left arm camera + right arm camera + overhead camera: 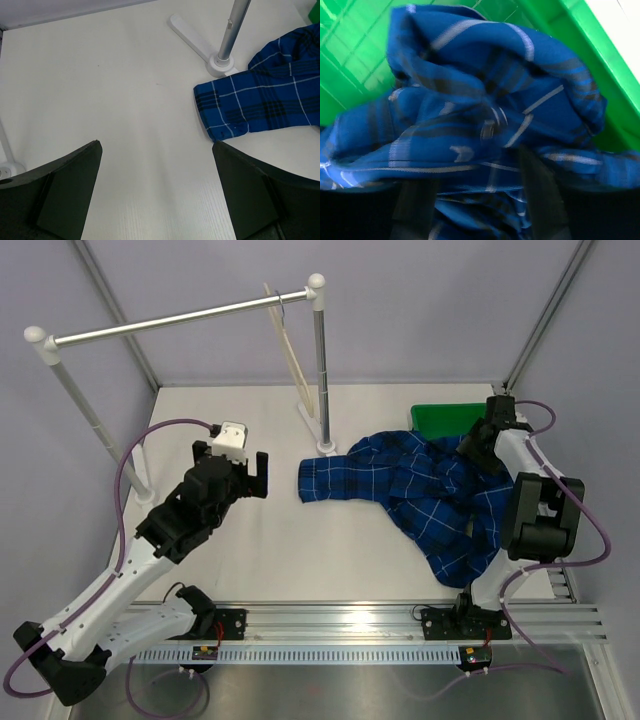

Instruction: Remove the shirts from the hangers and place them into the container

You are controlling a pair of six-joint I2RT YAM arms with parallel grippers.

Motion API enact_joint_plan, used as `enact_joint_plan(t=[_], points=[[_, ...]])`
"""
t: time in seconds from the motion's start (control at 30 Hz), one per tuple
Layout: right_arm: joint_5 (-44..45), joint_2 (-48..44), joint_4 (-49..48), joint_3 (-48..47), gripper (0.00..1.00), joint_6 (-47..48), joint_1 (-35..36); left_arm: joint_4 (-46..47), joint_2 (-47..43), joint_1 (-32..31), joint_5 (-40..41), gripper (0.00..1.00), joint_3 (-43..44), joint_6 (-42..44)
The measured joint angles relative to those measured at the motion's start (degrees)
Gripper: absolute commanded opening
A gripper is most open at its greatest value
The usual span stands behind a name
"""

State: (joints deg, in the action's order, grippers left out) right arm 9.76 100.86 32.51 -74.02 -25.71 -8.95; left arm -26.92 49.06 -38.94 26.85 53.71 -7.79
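1. The shirt is soft, floppy dark blue cloth with a thin pale windowpane check. It lies crumpled on the right of the smooth white table.
2. 1 sleeve reaches left. Its cuff lies flat just beside the flat white foot of the rail's post.
3. The shirt's far end is bunched in rounded folds over the near rim of the tray. The tray is glossy bright green plastic, rectangular, with a grid-ribbed floor.
4. The right gripper sits over that bunch. In its blurred wrist view its 2 dark fingers stand apart with cloth between them. I cannot tell whether they grip it.
5. The left gripper hangs over bare table, well apart from the shirt. Its matte black jaws are spread wide and hold nothing.
6. The slim pale wooden hanger hangs bare by its small metal hook from the silver rail.
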Motion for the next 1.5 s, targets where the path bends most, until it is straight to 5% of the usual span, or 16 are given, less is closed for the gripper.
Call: enact_joint_plan(t=[0.07, 0.3, 0.5, 0.87, 1.27, 1.4, 1.5], points=[[-0.5, -1.5, -0.1, 0.8, 0.9, 0.0, 0.0, 0.0, 0.0, 0.0, 0.4, 0.99, 0.0, 0.1], [-5.2, -20.7, -2.6, 4.7, 0.98, 1.0, 1.5, 0.0, 0.0, 0.1, 0.9, 0.99, 0.0, 0.3], [-9.0, -30.4, -8.0, 7.7, 0.98, 3.6, 16.3, 0.0, 0.0, 0.4, 1.2, 0.99, 0.0, 0.3], [-10.3, -10.9, -8.6, 8.9, 0.99, 5.0, 31.4, -0.3, 0.3, 0.4, 2.3, 0.99, -0.9, 0.4], [-0.7, 6.8, -7.1, 2.2, 0.98, -4.1, 35.6, -0.4, 0.9, 0.5, 3.4, 0.99, -0.9, 0.8], [1.2, 10.4, -5.7, 0.2, 0.89, -5.0, 35.6, -0.4, 0.9, 0.5, 3.4, 0.99, -0.9, 0.8], [2.4, 11.6, -5.6, -1.1, 0.72, -5.2, 35.6, -0.4, 0.9, 0.5, 3.5, 0.99, -0.9, 0.9]])
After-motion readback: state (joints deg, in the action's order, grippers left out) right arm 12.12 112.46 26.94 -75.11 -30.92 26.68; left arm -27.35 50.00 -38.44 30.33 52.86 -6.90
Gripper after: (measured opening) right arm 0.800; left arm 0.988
